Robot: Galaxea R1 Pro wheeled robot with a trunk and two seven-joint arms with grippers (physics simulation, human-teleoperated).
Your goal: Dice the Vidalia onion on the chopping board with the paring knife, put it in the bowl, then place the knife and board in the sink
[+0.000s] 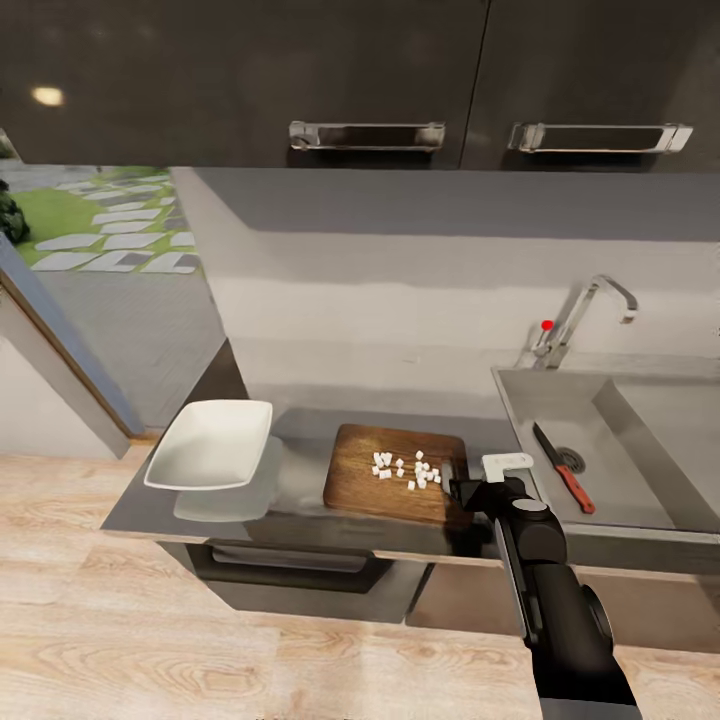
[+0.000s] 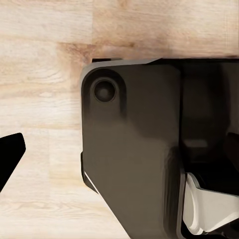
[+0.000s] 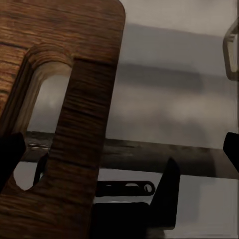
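**Diced onion on the board, knife already in the sink**

Head view: the chopping board (image 1: 390,472) lies on the countertop (image 1: 300,425) with the diced onion (image 1: 408,469) scattered over its right half. The bowl (image 1: 212,443) stands just to the board's left, empty. The paring knife (image 1: 563,467) rests inside the sink (image 1: 520,395), beside the drain. The right gripper (image 1: 462,487) sits at the board's right end, near the handle hole; from here its opening cannot be judged.

Left wrist view: the left gripper (image 2: 10,155) shows as one dark fingertip over wooden floor and the robot's dark body; whether it is wide or narrow cannot be told.

Right wrist view: the slot-shaped handle hole of the board (image 3: 74,99) lies between two dark fingertips set far apart, so the right gripper (image 3: 119,149) stands wide and holds nothing.

Risk, as judged: the cubes have not yet reached the bowl. If the board is lifted by this end and tilts unevenly, cubes may slide onto the countertop or floor; a weak grasp at the thin handle edge could let the board slip.
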